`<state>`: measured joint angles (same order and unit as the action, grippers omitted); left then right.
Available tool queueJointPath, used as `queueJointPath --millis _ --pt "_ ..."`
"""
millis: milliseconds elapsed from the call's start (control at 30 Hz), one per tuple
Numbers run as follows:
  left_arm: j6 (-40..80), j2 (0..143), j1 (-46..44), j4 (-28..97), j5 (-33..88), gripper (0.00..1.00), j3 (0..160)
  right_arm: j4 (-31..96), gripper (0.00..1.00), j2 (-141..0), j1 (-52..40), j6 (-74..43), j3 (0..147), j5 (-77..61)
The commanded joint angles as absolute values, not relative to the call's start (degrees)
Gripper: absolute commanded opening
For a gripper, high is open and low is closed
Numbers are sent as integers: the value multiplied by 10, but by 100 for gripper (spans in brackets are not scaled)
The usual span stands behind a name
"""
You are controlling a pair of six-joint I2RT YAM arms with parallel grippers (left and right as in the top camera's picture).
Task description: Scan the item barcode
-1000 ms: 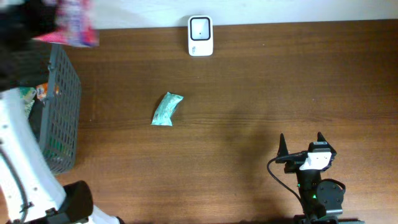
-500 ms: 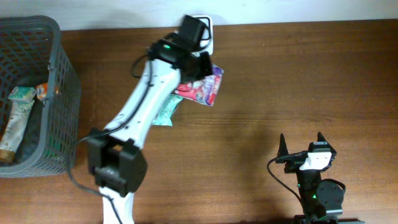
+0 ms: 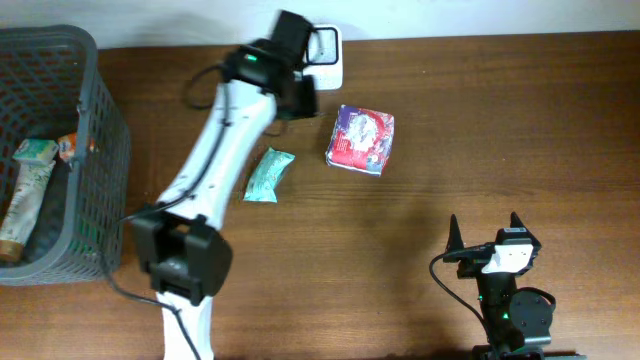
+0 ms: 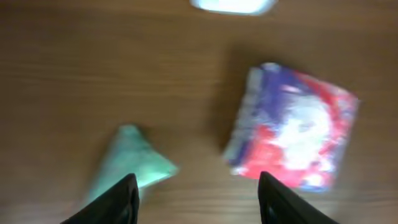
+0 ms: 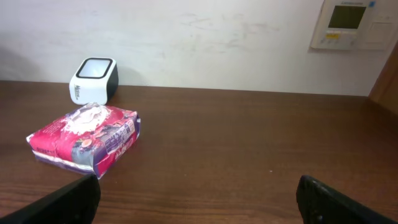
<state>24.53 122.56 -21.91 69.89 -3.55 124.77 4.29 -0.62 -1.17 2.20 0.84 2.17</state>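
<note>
Pink pack (image 3: 361,139) flat on table (image 3: 520,120), near scanner (image 3: 323,45), right of green pouch (image 3: 269,175), left gripper (image 4: 198,180) beside scanner, fingers apart, empty, right gripper (image 3: 484,222) wide, empty, well apart, basket (image 3: 100,130) at left.

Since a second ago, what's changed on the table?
The left fingers carried the red-and-purple packet in from the far left and released it onto the table beside the scanner. The scanner, green pouch and right fingers stayed put.
</note>
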Motion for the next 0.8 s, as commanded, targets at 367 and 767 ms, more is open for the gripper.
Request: queueJointPath --millis 367,767 --pt "128 1217 -204 601 -65 66 974 44 99 -2 -15 26 3 28" --pt "161 1219 -204 455 79 0 922 44 99 -2 -15 26 3 28"
